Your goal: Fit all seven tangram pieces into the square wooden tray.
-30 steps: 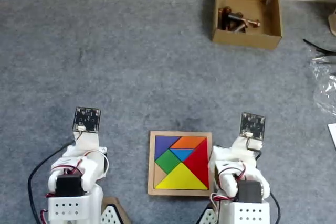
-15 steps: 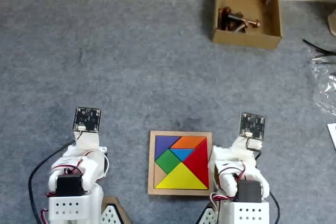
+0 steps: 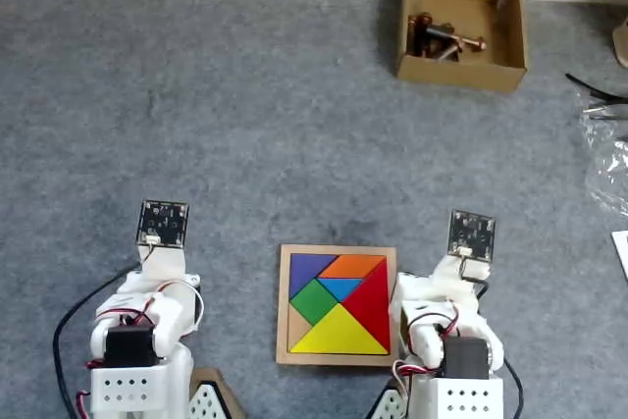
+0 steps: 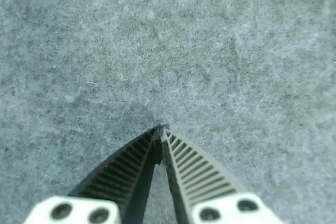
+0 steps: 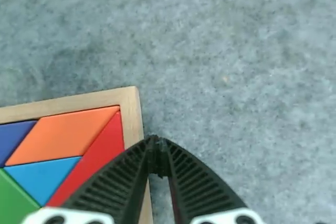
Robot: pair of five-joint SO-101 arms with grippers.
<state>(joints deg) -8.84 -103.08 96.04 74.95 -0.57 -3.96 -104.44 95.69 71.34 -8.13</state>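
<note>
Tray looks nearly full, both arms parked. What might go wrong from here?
Only six coloured pieces show in the tray; its wood-coloured corner may be an unfilled slot, so stopping risks an incomplete puzzle. The shut right end effector sits by the tray rim; moving might nudge it.

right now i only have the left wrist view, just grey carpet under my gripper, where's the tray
observer: the square wooden tray lies flat on the carpet between the two arm bases, off to your arm's right.
operator: how full is it
observer: six coloured pieces lie flat inside. The corner nearest your arm's base looks wood-coloured, and I cannot tell whether that is a piece or a gap.
operator: and the other arm
observer: the right gripper is shut, with its tips by the tray's rim next to the red triangle.
</note>
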